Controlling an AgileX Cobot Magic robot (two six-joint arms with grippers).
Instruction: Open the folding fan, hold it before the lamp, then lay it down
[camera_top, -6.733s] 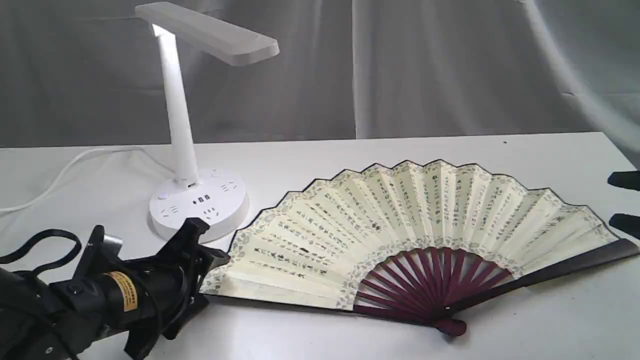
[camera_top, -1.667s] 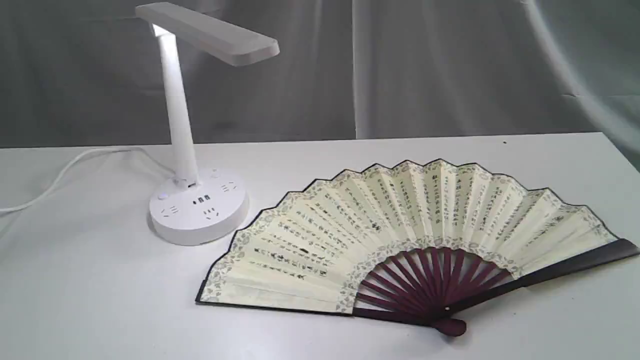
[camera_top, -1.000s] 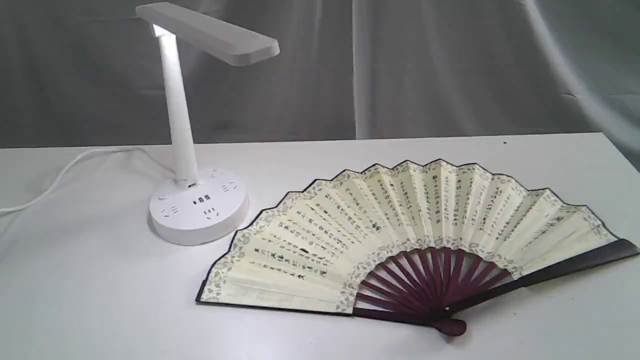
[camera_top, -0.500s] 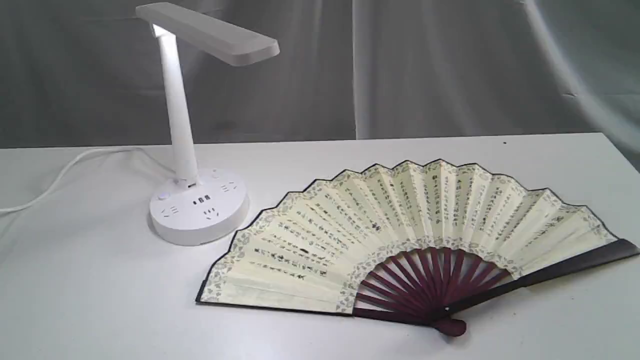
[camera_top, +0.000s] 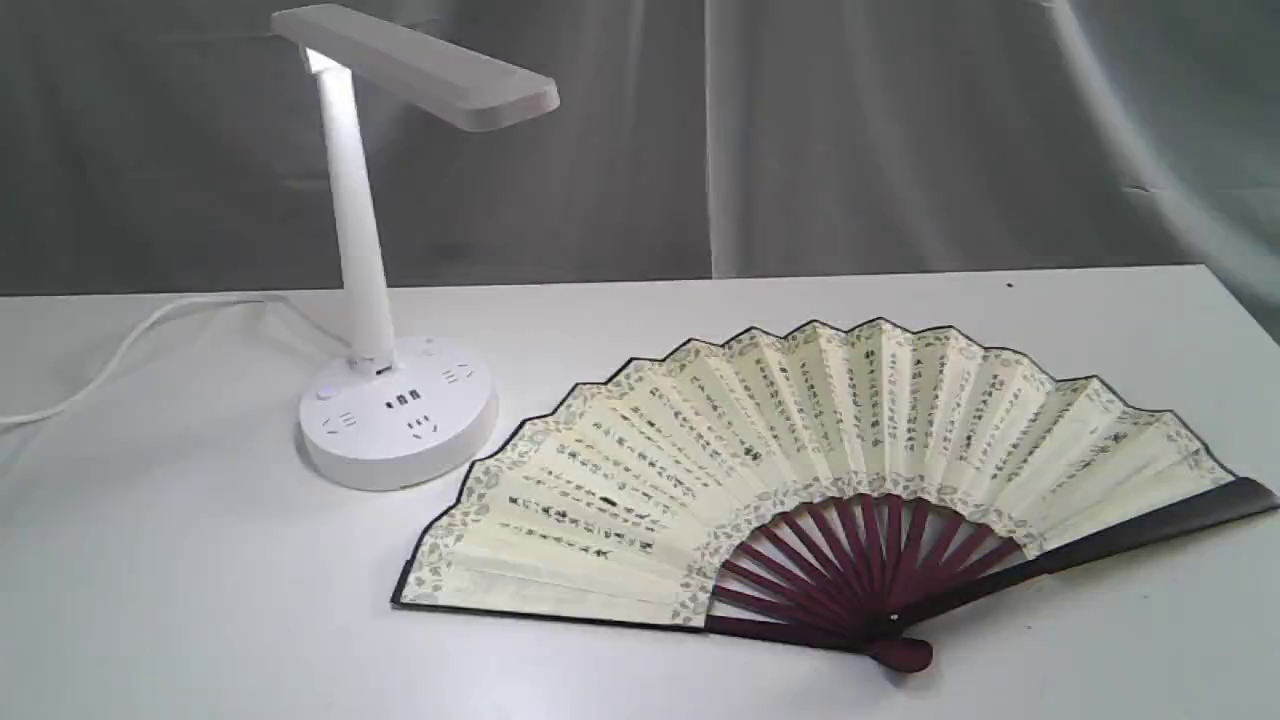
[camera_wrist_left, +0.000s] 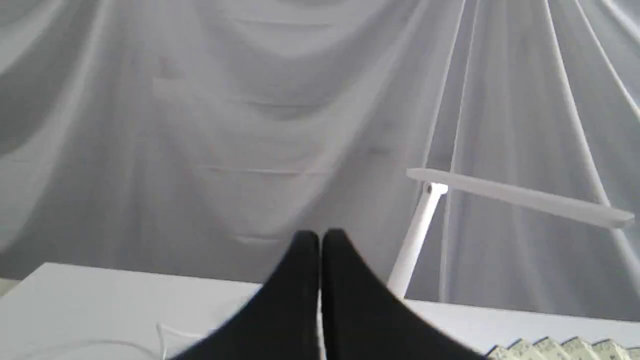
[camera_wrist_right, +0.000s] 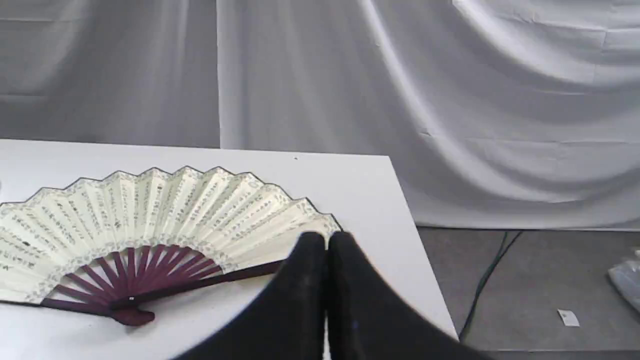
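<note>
The left jaws are seen pressed together with nothing between them, held above the worktop (camera_wrist_left: 90, 295) and clear of everything. The right jaws are likewise clamped on nothing, with one dark guard of the fan (camera_wrist_right: 150, 210) seen just beyond them. Neither pair is shown in the exterior view. The fan is laid fully open and flat on the worktop, its paper arc turned toward the backdrop (camera_top: 900, 130) and its pivot toward the front. Its left end is placed just beside the round base of the lamp (camera_top: 398, 425); contact cannot be told. The lamp is stood upright, its cord (camera_top: 130, 345) trailed off leftward.
</note>
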